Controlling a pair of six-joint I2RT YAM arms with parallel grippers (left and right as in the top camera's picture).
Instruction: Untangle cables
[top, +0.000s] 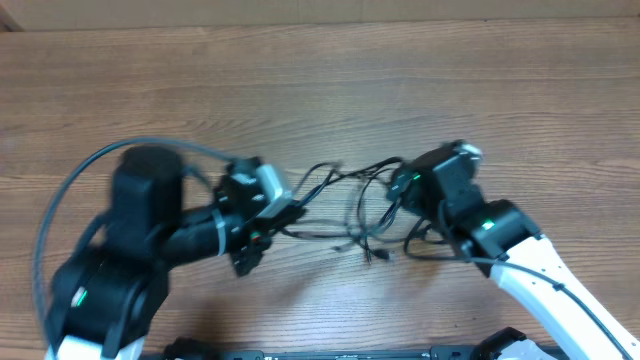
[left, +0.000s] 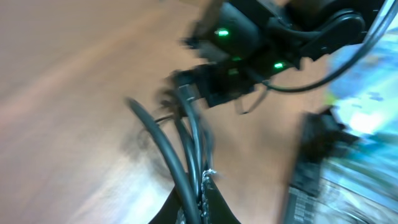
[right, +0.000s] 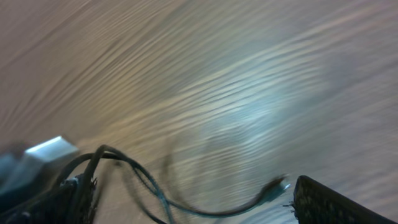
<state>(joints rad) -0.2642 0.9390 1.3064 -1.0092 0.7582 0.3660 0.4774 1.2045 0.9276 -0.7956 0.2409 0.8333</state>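
Thin black tangled cables (top: 350, 212) hang above the brown wooden table (top: 320, 80) between the arms, the left gripper (top: 291, 214) pinching them, the right gripper (top: 397, 189) spread.

A brown wood-grain table (top: 300, 80) spans all three views.

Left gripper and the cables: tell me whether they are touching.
Touching. The left wrist view shows the cables running down into the left gripper, pinched between its closed fingertips.
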